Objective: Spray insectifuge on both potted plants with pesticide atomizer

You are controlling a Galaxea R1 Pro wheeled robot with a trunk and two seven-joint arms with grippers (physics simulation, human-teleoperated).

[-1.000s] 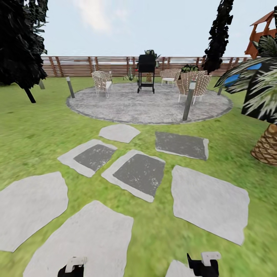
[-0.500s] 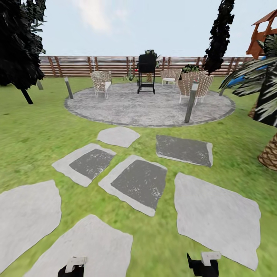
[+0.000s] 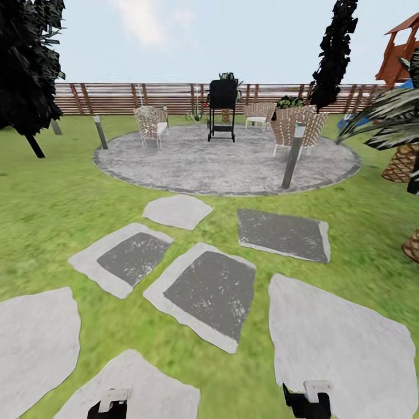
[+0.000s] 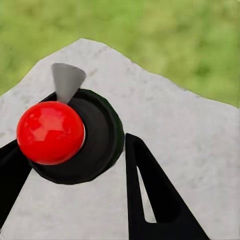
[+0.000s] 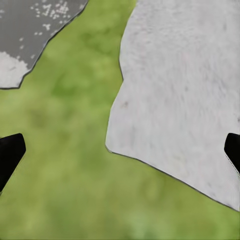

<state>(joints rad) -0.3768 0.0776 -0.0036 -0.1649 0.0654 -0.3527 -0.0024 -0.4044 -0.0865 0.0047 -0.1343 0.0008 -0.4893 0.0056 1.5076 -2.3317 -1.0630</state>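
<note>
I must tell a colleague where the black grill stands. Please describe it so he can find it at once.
Look past the stepping stones to the round grey paved patio before the wooden slat fence. The grill stands at the patio's far side, near the middle, between the woven chairs. It alone is a tall black box on thin legs; its neighbours are pale wicker.

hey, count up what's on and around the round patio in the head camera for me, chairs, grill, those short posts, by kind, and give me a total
Woven chairs: 3 (left, back, right)
Black grill: 1
Short grey posts: 4 (near, left, far left, right)
Total: 8
</note>
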